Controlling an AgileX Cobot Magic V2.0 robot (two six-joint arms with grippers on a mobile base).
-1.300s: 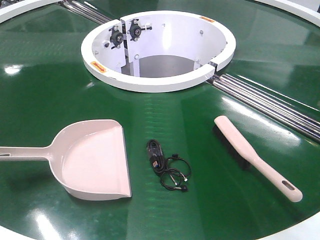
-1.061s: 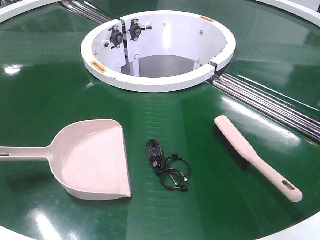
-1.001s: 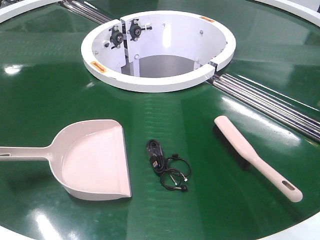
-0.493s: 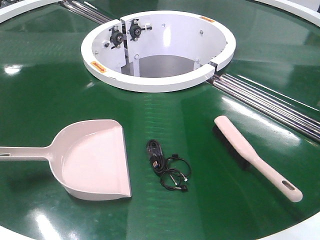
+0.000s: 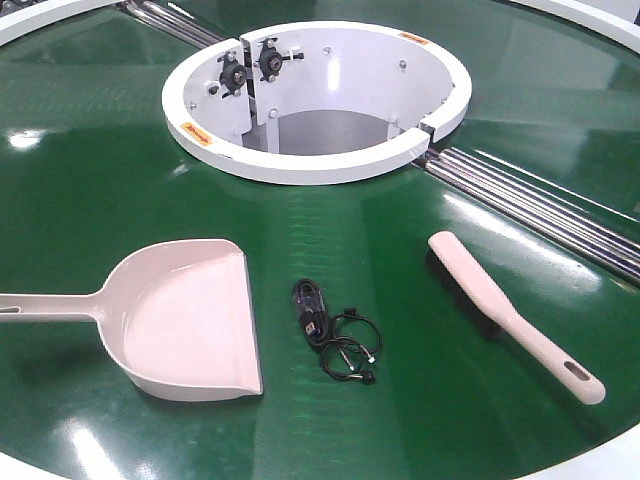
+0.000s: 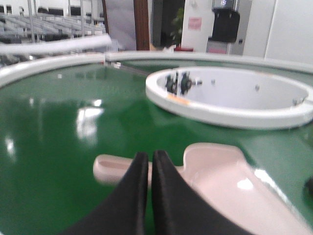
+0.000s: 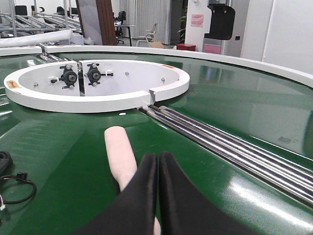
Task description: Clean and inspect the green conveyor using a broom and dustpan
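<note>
A wide, glossy green conveyor [image 5: 100,190] fills the front view, with a white ring-shaped hub [image 5: 320,165] at its middle and silver rails [image 5: 545,212] running off to the right. A pale pink dustpan [image 5: 185,320] lies flat on the belt at the left, its long handle pointing left and its open lip facing right. A slim pink broom [image 5: 490,300] lies on the belt at the right, bristles down, its slotted handle end nearest the camera. Between them, touching neither, sits a small tangle of black cable [image 5: 335,335], which looks like the thing to be swept up. No arm shows in the front view. In the left wrist view, the left hand [image 6: 149,155] has its two black fingers pressed together, holding nothing, poised near the dustpan's handle. In the right wrist view, the right hand [image 7: 158,157] is likewise pressed together and empty, lined up over the broom. The task appears barely begun: neither tool is picked up, nothing is swept, and grasping, sweeping and inspecting all remain.
</note>
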